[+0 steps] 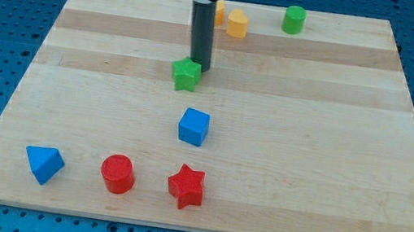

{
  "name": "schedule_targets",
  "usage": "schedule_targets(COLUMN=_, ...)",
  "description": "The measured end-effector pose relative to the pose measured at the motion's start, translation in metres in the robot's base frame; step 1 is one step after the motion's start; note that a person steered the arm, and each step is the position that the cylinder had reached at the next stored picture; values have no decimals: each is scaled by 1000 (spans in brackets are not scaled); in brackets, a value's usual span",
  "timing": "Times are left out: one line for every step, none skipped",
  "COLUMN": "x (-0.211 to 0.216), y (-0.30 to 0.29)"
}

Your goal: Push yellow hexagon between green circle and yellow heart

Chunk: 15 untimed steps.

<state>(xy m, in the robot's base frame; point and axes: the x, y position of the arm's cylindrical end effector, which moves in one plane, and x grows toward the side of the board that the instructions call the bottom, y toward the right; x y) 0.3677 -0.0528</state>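
The yellow hexagon [238, 23] stands near the view's top, about at centre. A second yellow block, the yellow heart [220, 13], is just to its right, touching or nearly touching it; the hexagon is partly hidden behind my rod. The green circle [293, 19] stands further right along the top edge, with a gap between it and the heart. My tip [198, 67] is below the yellow blocks, against the upper right side of a green star [186, 74].
A blue cube [194, 126] sits at the board's middle. A blue triangle [44, 164], a red circle [117, 173] and a red star [186, 186] form a row near the bottom edge of the wooden board [349, 154].
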Motion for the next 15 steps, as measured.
schedule_targets(x=0, y=-22)
schedule_targets(x=0, y=-27)
schedule_targets(x=-28, y=28)
schedule_targets(x=-28, y=159)
schedule_targets(x=-68, y=184)
schedule_targets(x=-104, y=169)
schedule_targets(x=-103, y=262)
schedule_targets(x=-154, y=299)
schedule_targets(x=-173, y=270)
schedule_targets(x=-164, y=201)
schedule_targets(x=-121, y=120)
schedule_targets(x=-74, y=37)
schedule_targets(x=-31, y=91)
schedule_targets(x=-3, y=76)
schedule_targets(x=2, y=35)
